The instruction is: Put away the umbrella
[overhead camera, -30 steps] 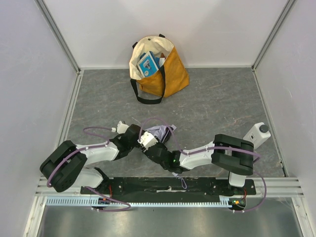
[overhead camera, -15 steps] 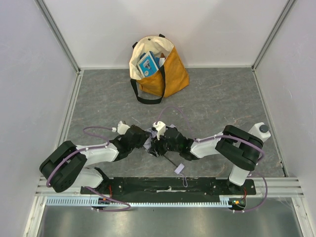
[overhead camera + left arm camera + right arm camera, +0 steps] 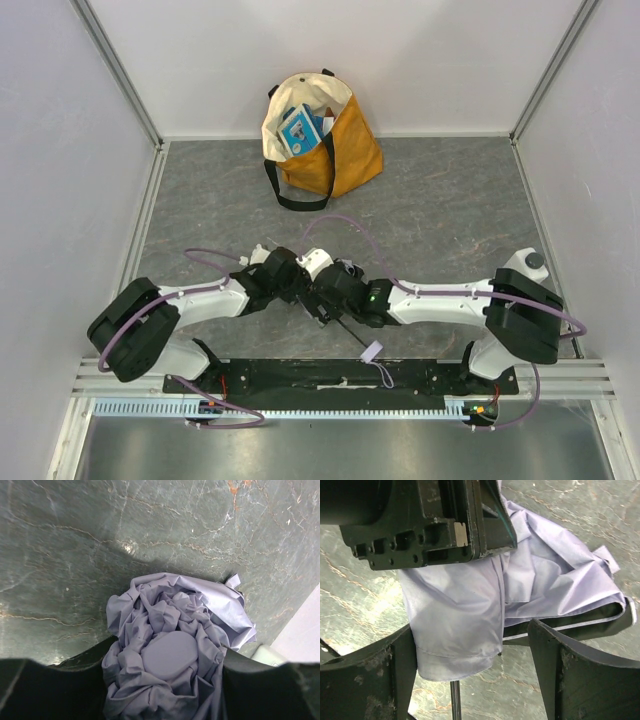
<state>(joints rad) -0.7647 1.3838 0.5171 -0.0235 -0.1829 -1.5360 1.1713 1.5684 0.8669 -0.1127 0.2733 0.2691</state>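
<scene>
The top view looks down from above the near edge; both wrist views press close on the shared umbrella [image 3: 167, 652].

The left hand [image 3: 293, 283] has pushed right to meet the right hand [image 3: 325, 292] at the umbrella [image 3: 170, 645].

I see the umbrella's [image 3: 170, 645] thin, crumpled cloth, faintly satiny, on the smooth, veined, stone-look desk [image 3: 75, 540].

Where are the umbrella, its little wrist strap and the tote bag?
umbrella [image 3: 172, 652], left wrist view, on the middle of the bunched lavender fabric.
wrist strap [image 3: 372, 352], top view, on its lavender tab lying on the table.
tote bag [image 3: 352, 152], top view, on its mustard side panel.
</scene>
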